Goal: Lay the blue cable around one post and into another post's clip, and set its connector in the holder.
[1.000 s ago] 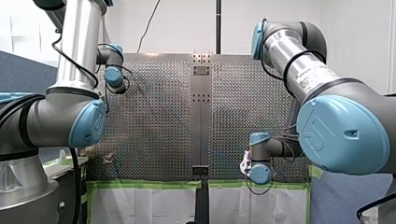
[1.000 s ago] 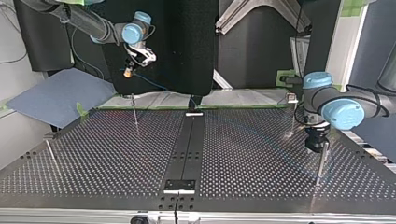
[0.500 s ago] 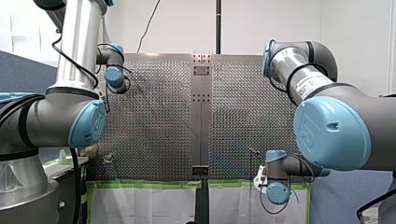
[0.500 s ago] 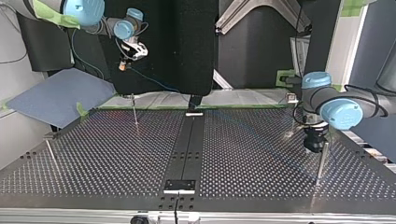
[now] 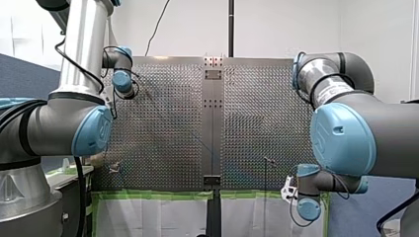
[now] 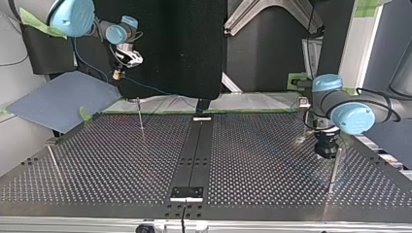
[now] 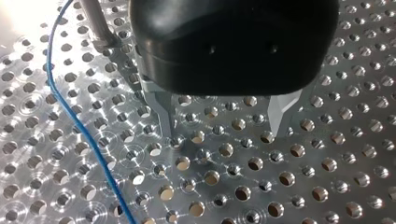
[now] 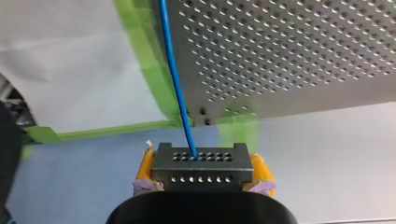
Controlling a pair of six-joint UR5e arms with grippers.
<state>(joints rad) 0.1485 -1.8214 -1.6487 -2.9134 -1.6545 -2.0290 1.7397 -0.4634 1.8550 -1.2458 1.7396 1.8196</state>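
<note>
Between the yellow pads (image 8: pixel 145 164) of my right gripper (image 8: pixel 201 171) you have the black connector (image 8: pixel 201 165), clamped from both sides with its two rows of small holes turned toward the wrist camera. From the upper row the blue cable (image 8: pixel 174 70) leaves and runs straight ahead of the fingers, over a strip of green tape (image 8: pixel 147 60) and on across the perforated table (image 8: pixel 289 46). That gripper hangs off the table's edge, raised above it, with a blue mat (image 8: pixel 79 186) ahead of its pads and a white sheet (image 8: pixel 60 60) beyond the tape to one side.

Well apart from it, my left gripper (image 7: pixel 222 133) stands low over the table, its two metal fingers (image 7: pixel 164 116) spread wide with nothing but bare holes between them. You cannot tell whether their tips touch the plate. Beside one finger, clear of it, the cable lies on the table in a slow curve. It passes a metal post (image 7: pixel 95 21) that stands just beside the gripper's black body, on the side of the post away from the fingers. Whether cable and post touch does not show.

Seen from the top view, a second post (image 6: pixel 140 116) stands upright on the table, nearest my right gripper but lower than it and apart from it. A third post (image 6: pixel 52 158) stands near the table's side edge, well apart from either gripper.
</note>
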